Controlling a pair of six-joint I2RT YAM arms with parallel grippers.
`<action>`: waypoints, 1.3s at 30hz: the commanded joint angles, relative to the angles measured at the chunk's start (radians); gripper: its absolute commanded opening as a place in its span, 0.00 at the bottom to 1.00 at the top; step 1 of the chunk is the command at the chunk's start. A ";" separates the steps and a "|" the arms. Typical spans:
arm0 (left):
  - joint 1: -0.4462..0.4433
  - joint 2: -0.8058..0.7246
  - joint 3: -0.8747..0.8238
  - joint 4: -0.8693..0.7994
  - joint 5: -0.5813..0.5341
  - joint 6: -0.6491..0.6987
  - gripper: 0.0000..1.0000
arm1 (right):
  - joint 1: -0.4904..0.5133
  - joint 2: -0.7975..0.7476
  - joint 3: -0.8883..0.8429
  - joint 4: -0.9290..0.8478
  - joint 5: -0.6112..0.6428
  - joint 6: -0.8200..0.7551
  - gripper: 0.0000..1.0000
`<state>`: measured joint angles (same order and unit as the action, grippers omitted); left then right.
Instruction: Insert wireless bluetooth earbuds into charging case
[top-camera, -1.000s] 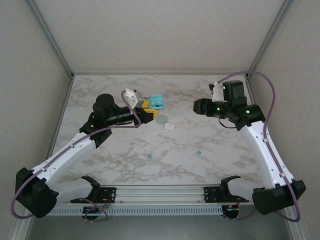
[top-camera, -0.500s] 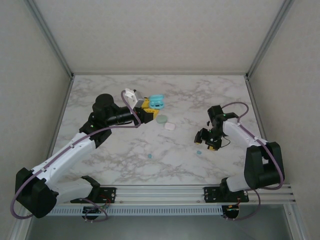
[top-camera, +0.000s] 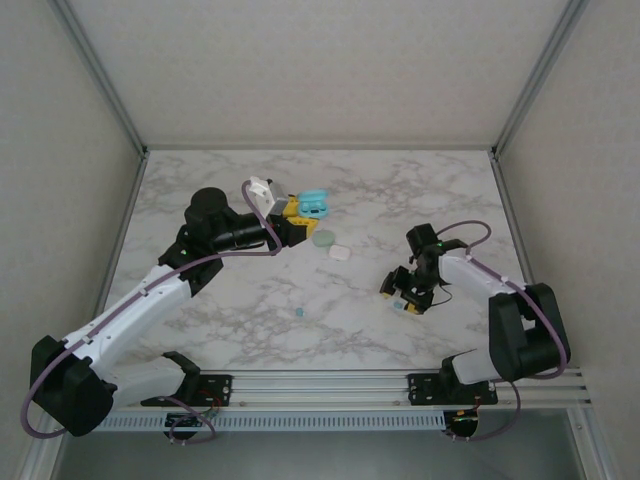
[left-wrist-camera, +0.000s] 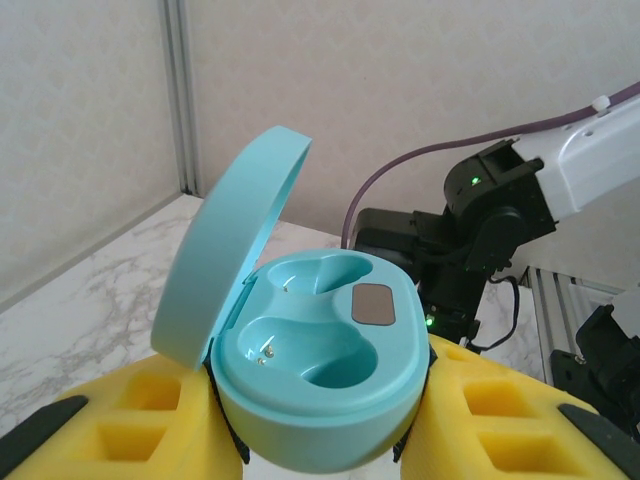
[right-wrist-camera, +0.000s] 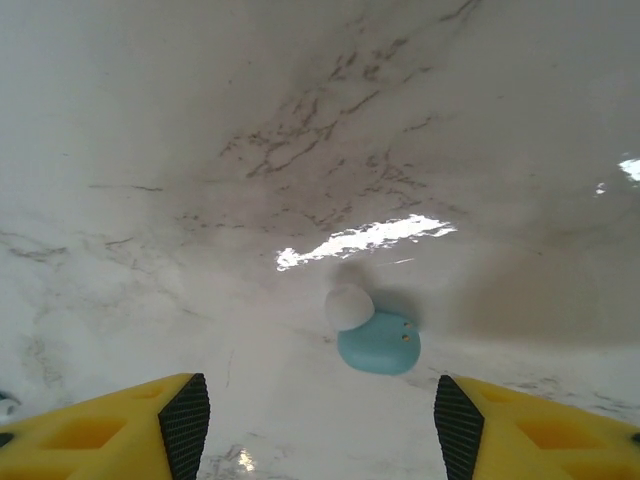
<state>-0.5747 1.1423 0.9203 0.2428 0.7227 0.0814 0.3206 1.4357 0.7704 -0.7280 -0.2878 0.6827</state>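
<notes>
R claw (right-wrist-camera: 318, 425) spread, low over teal bud (right-wrist-camera: 380, 342) on table (right-wrist-camera: 200, 150); L claw (left-wrist-camera: 320, 440) clamped on open case (left-wrist-camera: 320, 350); risk: bud ahead of tips, closing now may miss or flick it.

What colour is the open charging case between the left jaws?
The case is teal-blue; the left wrist view shows it best.
</notes>
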 joint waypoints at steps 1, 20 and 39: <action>-0.010 -0.018 0.022 0.014 -0.003 -0.001 0.29 | 0.018 0.030 0.019 -0.010 0.034 0.031 0.64; -0.010 -0.012 0.025 0.010 -0.005 0.002 0.29 | 0.158 0.202 0.221 0.022 -0.023 -0.075 0.63; -0.010 -0.036 0.023 -0.014 -0.015 0.008 0.29 | 0.210 0.236 0.329 -0.153 0.260 -0.057 0.63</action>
<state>-0.5747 1.1301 0.9203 0.2314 0.7185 0.0818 0.5377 1.6909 1.1225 -0.8238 -0.0830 0.5777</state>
